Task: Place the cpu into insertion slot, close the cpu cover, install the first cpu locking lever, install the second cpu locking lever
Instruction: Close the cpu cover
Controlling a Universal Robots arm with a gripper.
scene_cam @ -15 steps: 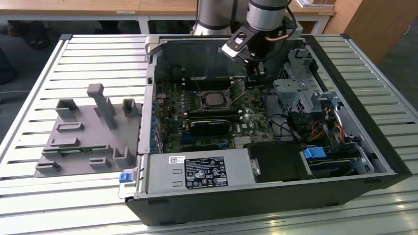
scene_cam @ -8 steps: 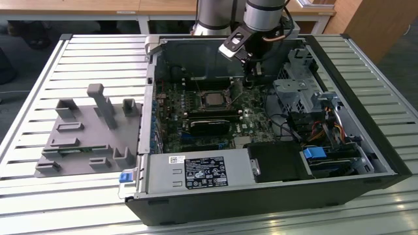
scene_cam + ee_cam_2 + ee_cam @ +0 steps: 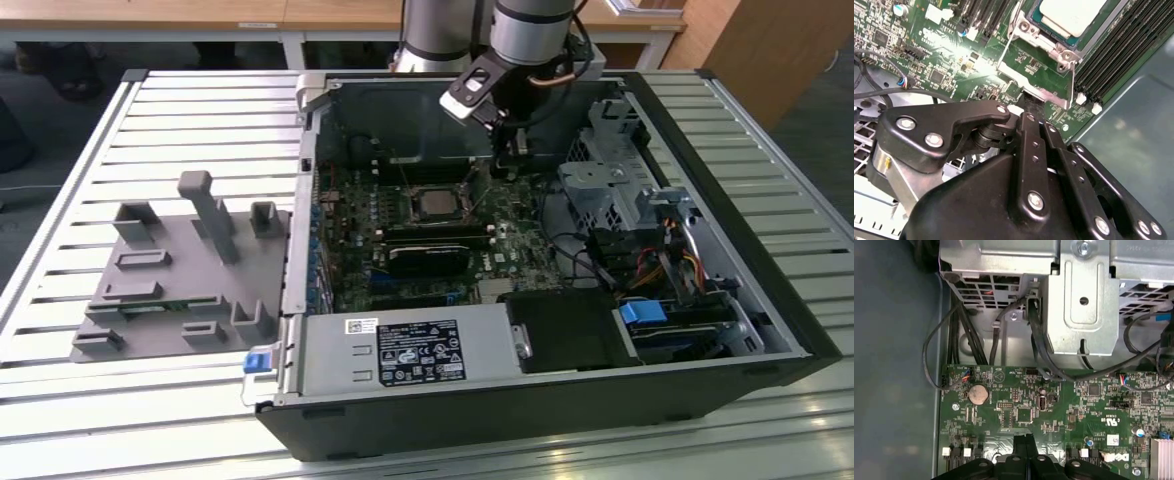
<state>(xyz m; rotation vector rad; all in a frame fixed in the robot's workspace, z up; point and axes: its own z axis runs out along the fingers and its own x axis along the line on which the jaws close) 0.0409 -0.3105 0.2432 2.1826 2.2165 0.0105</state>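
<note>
A slatted silver metal table carries a large black computer case, laid on its side with the panel off so the inside faces up for the work. A thick grey robot arm reaches down into it from the far edge. On the exterior view's left, right beside the case, a grey moulded plastic parts holder sits on the slats.

Inside the case lies the green circuit board. The arm's black gripper hangs low over this board, just beside the insertion slot, a small square socket with a silver rim.

In the first wrist view its fingers are pressed together with only a thin seam between them. I cannot make out anything held there.

The cpu cover, a thin silver frame with a square window, appears to lie flat over the socket. The cpu, a small flat silver-tan chip, sits in the slot and shows through that window, so the placing looks done. The gripper's closeness to the frame's edge suggests it is working at the latching.
</note>
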